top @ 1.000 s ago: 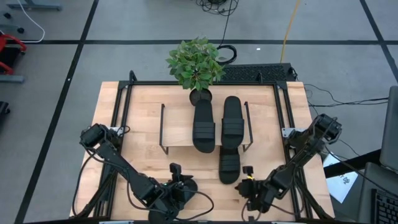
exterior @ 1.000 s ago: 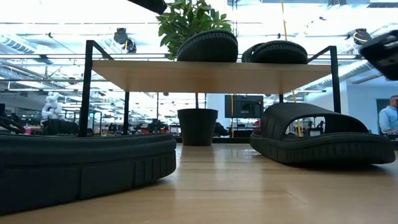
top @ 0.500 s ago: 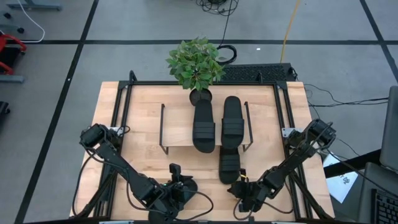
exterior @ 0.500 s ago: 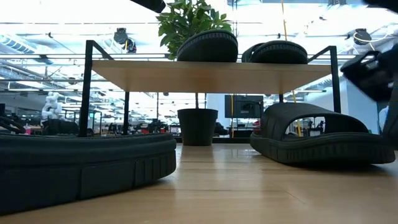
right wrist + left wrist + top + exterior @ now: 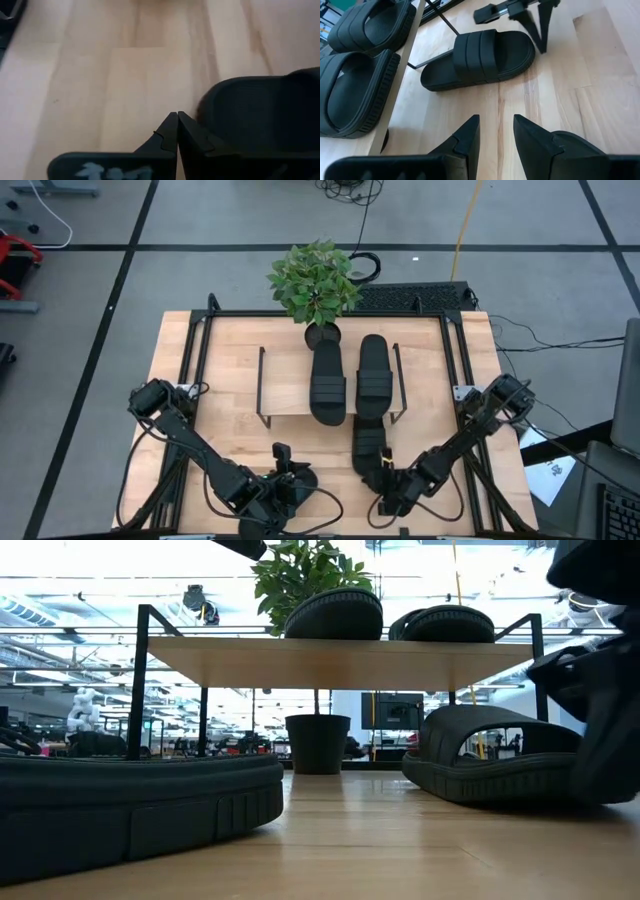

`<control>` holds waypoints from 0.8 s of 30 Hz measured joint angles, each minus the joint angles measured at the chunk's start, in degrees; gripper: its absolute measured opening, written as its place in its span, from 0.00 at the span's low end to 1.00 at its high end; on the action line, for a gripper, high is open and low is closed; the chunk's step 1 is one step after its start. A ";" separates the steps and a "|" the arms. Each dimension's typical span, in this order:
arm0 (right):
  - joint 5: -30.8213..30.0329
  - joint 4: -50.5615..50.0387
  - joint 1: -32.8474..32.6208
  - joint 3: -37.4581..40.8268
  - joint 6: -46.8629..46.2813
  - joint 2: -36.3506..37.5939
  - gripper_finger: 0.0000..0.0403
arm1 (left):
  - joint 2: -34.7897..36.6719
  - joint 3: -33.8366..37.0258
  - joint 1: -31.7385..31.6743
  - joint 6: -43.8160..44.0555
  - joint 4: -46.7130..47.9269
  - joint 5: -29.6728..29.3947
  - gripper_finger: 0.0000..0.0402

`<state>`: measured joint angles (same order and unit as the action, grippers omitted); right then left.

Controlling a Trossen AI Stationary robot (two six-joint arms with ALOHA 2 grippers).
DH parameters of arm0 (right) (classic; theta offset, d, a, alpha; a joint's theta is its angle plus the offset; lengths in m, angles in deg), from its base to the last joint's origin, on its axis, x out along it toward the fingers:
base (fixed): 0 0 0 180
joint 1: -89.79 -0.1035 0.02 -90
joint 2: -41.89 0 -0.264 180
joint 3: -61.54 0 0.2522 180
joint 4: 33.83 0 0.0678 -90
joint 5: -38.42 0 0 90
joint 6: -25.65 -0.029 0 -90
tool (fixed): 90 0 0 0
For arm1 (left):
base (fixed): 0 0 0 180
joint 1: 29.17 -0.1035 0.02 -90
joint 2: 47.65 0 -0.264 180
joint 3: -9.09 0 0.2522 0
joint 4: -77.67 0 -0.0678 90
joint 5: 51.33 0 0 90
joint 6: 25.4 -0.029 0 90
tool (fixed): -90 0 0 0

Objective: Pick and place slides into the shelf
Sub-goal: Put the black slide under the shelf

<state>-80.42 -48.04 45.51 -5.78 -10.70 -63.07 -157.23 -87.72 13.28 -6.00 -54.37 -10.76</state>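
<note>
Two black slides [image 5: 328, 385] [image 5: 373, 373] lie side by side on the shelf's [image 5: 285, 385] wooden top. A third slide [image 5: 366, 438] rests sole-down on the table, its far end under the shelf. The fourth slide [image 5: 130, 805] lies on the table's near side, by my left gripper [image 5: 495, 130], which is open and points toward the third slide [image 5: 480, 57]. My right gripper [image 5: 175, 120] is shut and low over the table, right beside the third slide's near end [image 5: 260, 107]. My right gripper's shut fingertips [image 5: 170, 125] stand close beside the near end of the third slide [image 5: 210, 105], coming from the table's right and near side. I cannot tell whether they touch it.
A potted plant [image 5: 318, 285] stands at the table's far edge behind the shelf. The shelf's thin dark end frames [image 5: 140, 680] stand on the tabletop. Bare wood shows left of the shelf [image 5: 215, 380] and between the two grippers [image 5: 335, 475].
My right gripper has moved toward the table's left and come down, closing in on the near end of the slide on the table. In the low view it has dropped from the upper right to in front of that slide's end. The slides have kept still.
</note>
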 joint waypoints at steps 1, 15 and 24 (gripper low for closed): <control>-0.44 -0.40 0.33 0.00 -0.02 0.00 0.00 | 0.00 0.00 0.00 0.00 0.04 0.00 0.29; -1.07 -8.03 4.01 -0.05 -0.82 0.15 0.00 | 0.00 0.00 0.00 -0.12 0.23 0.00 0.29; -1.09 -10.54 5.29 -0.17 -0.14 0.24 0.00 | 0.00 0.00 0.00 0.02 0.32 0.00 0.29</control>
<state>-81.51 -58.58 50.80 -5.96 -10.84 -62.83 -157.23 -87.72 13.28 -5.98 -54.04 -10.76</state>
